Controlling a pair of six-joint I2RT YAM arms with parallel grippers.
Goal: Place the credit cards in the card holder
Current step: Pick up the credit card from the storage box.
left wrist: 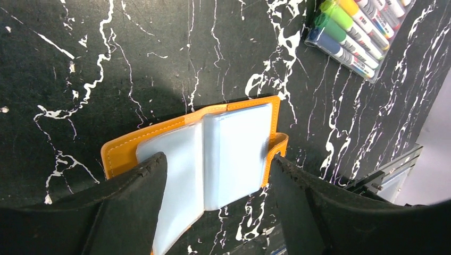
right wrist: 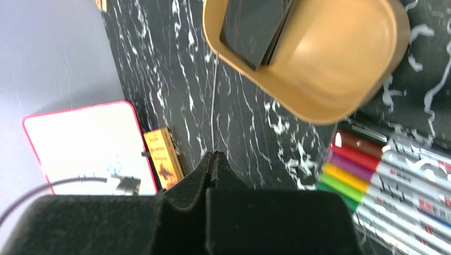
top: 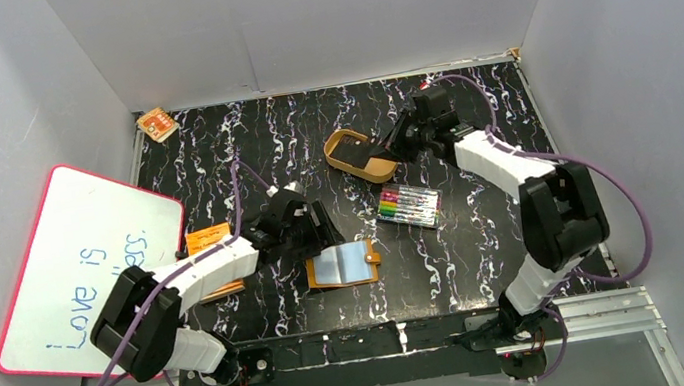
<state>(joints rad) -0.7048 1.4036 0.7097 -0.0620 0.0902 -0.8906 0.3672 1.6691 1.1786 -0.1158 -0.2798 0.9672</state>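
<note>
- booklet (top: 208,240): orange, far L, nearly the same colour as yr target, so don't let a card go there by mistake
- left gripper (left wrist: 215,162): claw is open, fingers spread wide w/ nothing held, hovering over the card holder. Go any lower & the L finger could catch the L page & drag or flip the thing
- card holder (left wrist: 213,149): lies opened flat on the table (top: 242,156) near the front edge, light-blue sleeves up, roughly centred betw the two arms. Nothing pins it, so I'd expect it to slide or fold shut when a card is pushed at a sleeve. Sleeves look slack & glossy, and I can't make out the slot mouth, so a card may skate over the top
- tray (right wrist: 319,79): tan, well back from the holder. The credit cards (right wrist: 255,29) are stacked inside at one end, none in the holder yet. Thin & stacked = easy to pinch two, or none
- right gripper (right wrist: 213,159): claw closed tight, near the tray. A fine pale line runs up from the tips; can't tell if it's a card on edge or smth else. If empty, open before you reach in, else the tips may shove the tray
- markers (top: 409,207): pack lies betw tray & holder, close to the carry path, so a low pass could knock it
</note>
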